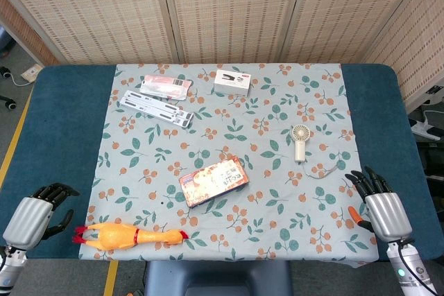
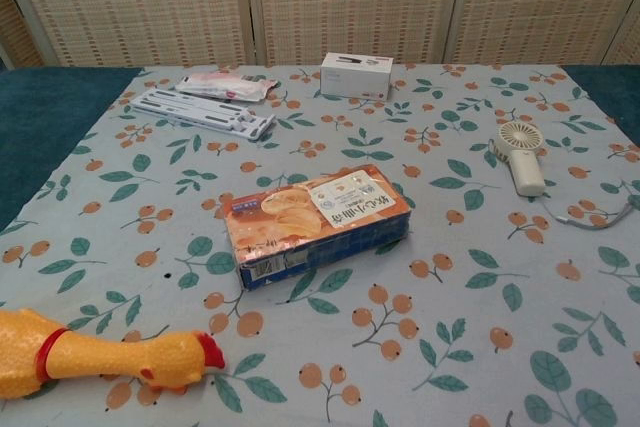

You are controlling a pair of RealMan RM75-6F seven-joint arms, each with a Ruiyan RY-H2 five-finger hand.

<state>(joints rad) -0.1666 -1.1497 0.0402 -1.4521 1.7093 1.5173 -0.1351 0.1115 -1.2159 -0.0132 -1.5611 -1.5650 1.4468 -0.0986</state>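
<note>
Tablecloth (image 1: 277, 143) printed with orange berries and green leaves covers the middle of a dark teal table (image 1: 62, 129), and woven cane screens (image 1: 229, 5) close off the top of the frame. At lower left in the head view the left hand (image 1: 36, 214) hovers over the teal surface, fingers loosely curled and holding nothing, just beside a rubber chicken (image 1: 128, 235) lying along the cloth's bottom edge. At lower right the right hand (image 1: 380, 204) hovers with fingers spread, empty. A snack box (image 1: 214, 180) sits mid-frame, a small handheld fan (image 1: 300, 141) right of centre, and a white box (image 1: 232, 81) at top centre, a pink packet (image 1: 166, 87) and a white stand (image 1: 156, 107) toward the upper left.
</note>
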